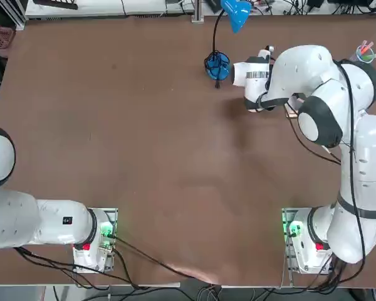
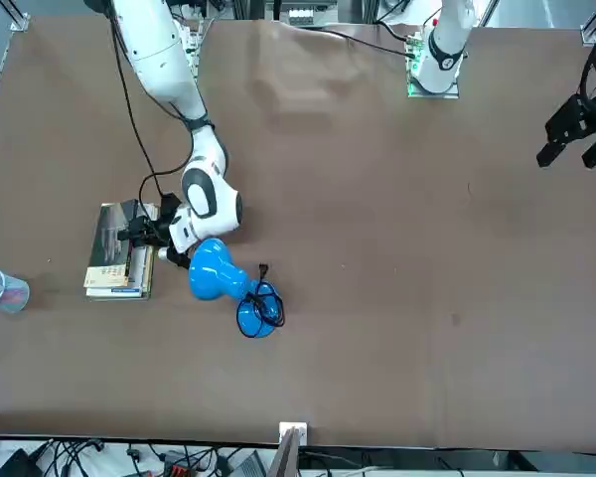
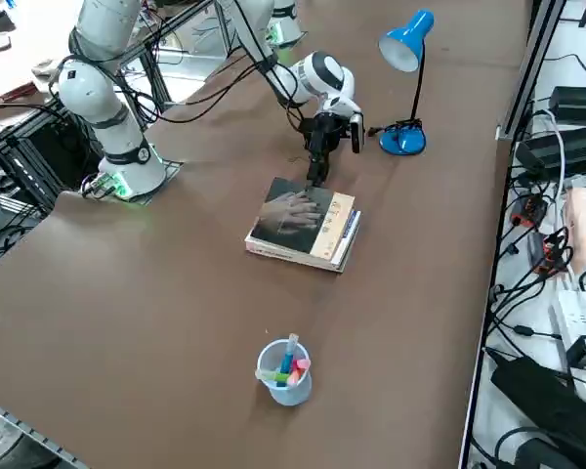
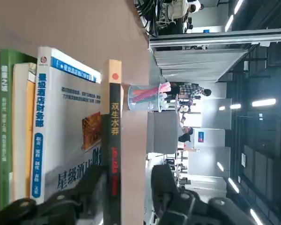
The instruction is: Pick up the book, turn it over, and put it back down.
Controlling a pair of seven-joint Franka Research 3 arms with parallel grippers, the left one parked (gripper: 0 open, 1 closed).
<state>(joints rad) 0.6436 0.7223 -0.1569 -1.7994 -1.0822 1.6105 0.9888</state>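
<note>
Table: brown top (image 3: 176, 293), wide, mostly bare; cables and gear along the edge across from the robot.
Book: thin dark paperback (image 3: 291, 211) w/ tan band at one end; dark grey face w/ pale hand pic is up. Tilted up off a small stack, edge by the gripper raised, at the robot's right side of the table. Wrist view shows its dark spine w/ tan end (image 4: 114, 140) edge-on.
Stack: white-covered book w/ blue lettering (image 4: 68, 136) right under it, more books below, incl. a green-spined one (image 4: 4, 140).
Right gripper: (image 3: 317, 166) at the stack's end nearest the lamp; fingers part-open, one each side of the dark book's edge (image 4: 91, 183); can't tell if pads touch it.
Cup: clear plastic cup (image 3: 285, 373) w/ coloured pens in it, upright, near the stack, apart from it.
Lamp: blue desk lamp (image 3: 407, 59), round base just beyond the gripper.
</note>
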